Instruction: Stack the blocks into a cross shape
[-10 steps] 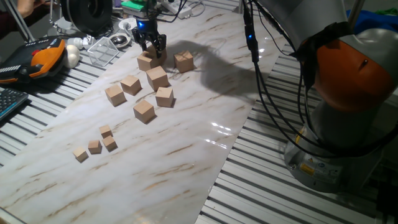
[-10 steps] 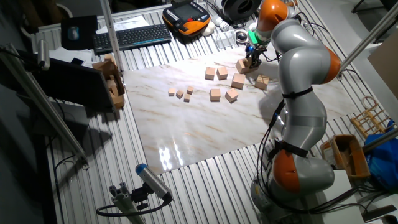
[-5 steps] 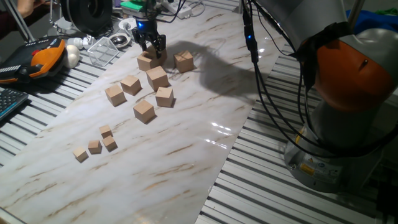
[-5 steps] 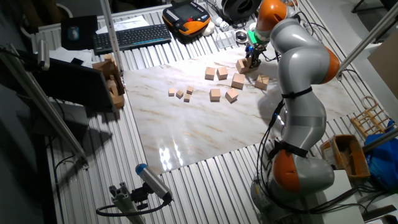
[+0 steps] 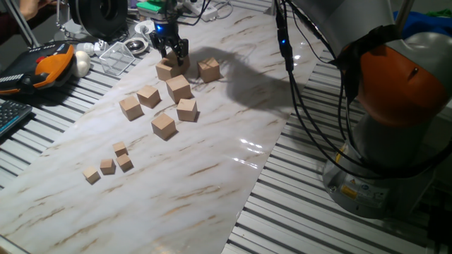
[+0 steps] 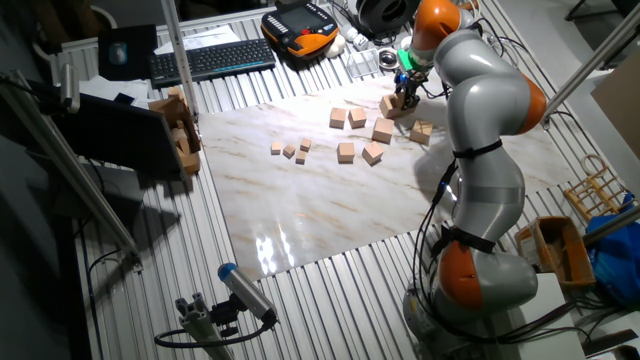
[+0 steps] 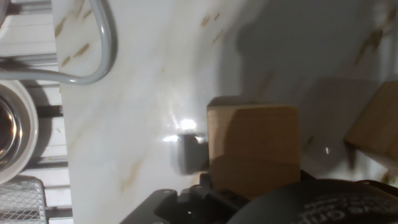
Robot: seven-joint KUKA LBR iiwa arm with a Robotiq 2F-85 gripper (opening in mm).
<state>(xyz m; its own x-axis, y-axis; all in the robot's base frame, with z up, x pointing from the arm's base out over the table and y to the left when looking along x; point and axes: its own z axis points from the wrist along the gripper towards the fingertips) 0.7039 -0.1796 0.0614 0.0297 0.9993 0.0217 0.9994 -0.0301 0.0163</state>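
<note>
Several tan wooden blocks lie scattered on the marble board [image 5: 212, 162]. My gripper [image 5: 173, 55] stands at the far-left corner of the board, its fingers down around the farthest block [image 5: 168, 69]. In the hand view that block [image 7: 252, 149] fills the space between the jaws, with a dark finger [image 7: 189, 155] against its left side. Other blocks sit close by: one to the right [image 5: 209, 69], one in front [image 5: 178, 88], and more toward the board's middle [image 5: 163, 125]. The other fixed view shows the gripper [image 6: 404, 97] over the same block [image 6: 388, 106].
Small tan cubes [image 5: 107, 166] lie in a cluster toward the near left. An orange pendant [image 5: 49, 63], a clear plastic box [image 5: 116, 56] and a metal bowl [image 5: 136, 46] stand to the left of the gripper. A grey cable [image 7: 93, 56] loops nearby. The arm's base [image 5: 395, 106] is at right.
</note>
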